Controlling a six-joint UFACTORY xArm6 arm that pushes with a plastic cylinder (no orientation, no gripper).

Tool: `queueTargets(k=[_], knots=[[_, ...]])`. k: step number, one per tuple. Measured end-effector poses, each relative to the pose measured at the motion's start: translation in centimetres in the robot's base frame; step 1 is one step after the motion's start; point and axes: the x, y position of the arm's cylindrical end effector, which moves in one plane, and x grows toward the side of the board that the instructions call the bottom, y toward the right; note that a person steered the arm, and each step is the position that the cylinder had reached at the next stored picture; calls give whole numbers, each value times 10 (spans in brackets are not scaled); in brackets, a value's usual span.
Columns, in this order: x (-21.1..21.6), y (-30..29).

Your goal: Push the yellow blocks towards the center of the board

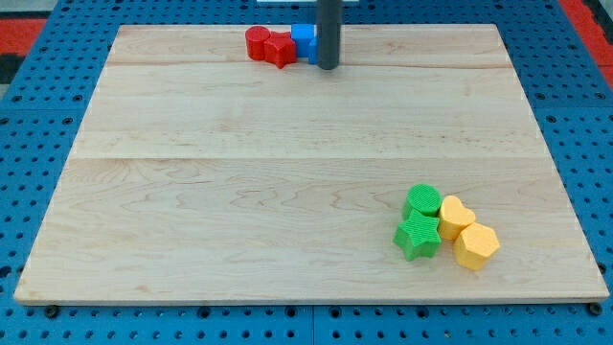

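so my tip [328, 66] sits at the board's [287, 192] top edge, touching the right side of a four-block row, while another four-block cluster huddles way off near the bottom-right corner

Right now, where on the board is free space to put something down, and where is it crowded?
Free: the wide middle and whole left side of the board, between the top cluster and the bottom-right one. Crowded: the top edge, where my tip stands beside two blue blocks and two red blocks; and bottom right, where the green blocks and yellow blocks touch.
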Motion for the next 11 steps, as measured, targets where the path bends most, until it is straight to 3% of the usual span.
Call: queueTargets(k=[1,3,5,6,7,8,9,11], knots=[[33,40],[39,79],[159,187],[255,188],[303,223],[333,223],[334,216],[331,89]])
